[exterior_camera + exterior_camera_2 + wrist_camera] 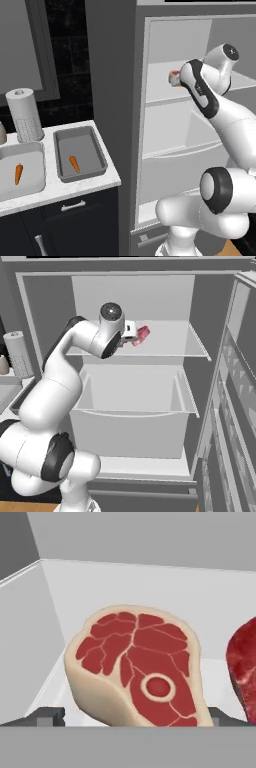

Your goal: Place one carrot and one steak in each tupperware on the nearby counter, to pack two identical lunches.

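A red-topped, tan-edged steak point(135, 667) lies on the upper fridge shelf point(210, 612), right in front of my gripper point(135, 715). The gripper is open, with one fingertip point(49, 716) on each side of the slab. A second, darker red steak point(245, 662) lies just to its right. From the right base view, my gripper point(133, 335) reaches in over that shelf. On the counter point(75, 189) sit two tupperware. The lighter one point(35, 150) holds a carrot point(18, 173) and the darker one point(95, 145) holds another carrot point(74, 163).
The fridge stands open, with a large white drawer point(130, 401) under the shelf and its door point(235, 406) swung out at the right. A paper towel roll point(22, 115) stands behind the tupperware. The fridge's side wall point(112, 100) separates the shelves from the counter.
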### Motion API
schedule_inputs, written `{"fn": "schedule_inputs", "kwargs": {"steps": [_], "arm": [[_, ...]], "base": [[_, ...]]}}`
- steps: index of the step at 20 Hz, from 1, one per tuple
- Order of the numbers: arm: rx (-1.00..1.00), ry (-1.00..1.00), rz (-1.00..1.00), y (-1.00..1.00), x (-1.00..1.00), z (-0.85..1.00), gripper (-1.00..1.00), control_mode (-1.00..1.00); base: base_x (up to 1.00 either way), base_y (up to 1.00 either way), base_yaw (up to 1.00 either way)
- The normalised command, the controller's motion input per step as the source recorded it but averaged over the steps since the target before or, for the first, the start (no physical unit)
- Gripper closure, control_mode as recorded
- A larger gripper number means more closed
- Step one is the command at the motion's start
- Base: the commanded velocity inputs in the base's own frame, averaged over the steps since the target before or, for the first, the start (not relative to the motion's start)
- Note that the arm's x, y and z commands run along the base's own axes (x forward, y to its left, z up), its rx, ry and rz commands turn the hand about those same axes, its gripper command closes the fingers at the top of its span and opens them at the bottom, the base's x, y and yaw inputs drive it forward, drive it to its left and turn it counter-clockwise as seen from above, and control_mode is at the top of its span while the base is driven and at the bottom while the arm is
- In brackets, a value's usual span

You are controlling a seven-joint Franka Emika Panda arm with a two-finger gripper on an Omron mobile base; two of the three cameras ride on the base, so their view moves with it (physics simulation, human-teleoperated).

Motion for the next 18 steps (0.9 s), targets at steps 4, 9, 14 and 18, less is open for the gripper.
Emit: {"fn": "schedule_inputs", "kwargs": {"steps": [4, 9, 14, 18], "arm": [[0.04, 0.00, 0.04, 0.00, 0.41, -0.12, -1.00, -1.00], [0.08, 0.00, 0.03, -0.06, 0.55, -0.05, -1.00, -1.00], [0.04, 0.00, 0.03, -0.06, 0.35, -0.28, -1.00, -1.00], [0.00, -0.03, 0.03, 0.00, 0.00, -0.49, 1.00, -1.00]], "base": [[0.00, 0.00, 0.00], [0.00, 0.00, 0.00], [0.00, 0.00, 0.00], [0.00, 0.00, 0.00]]}}
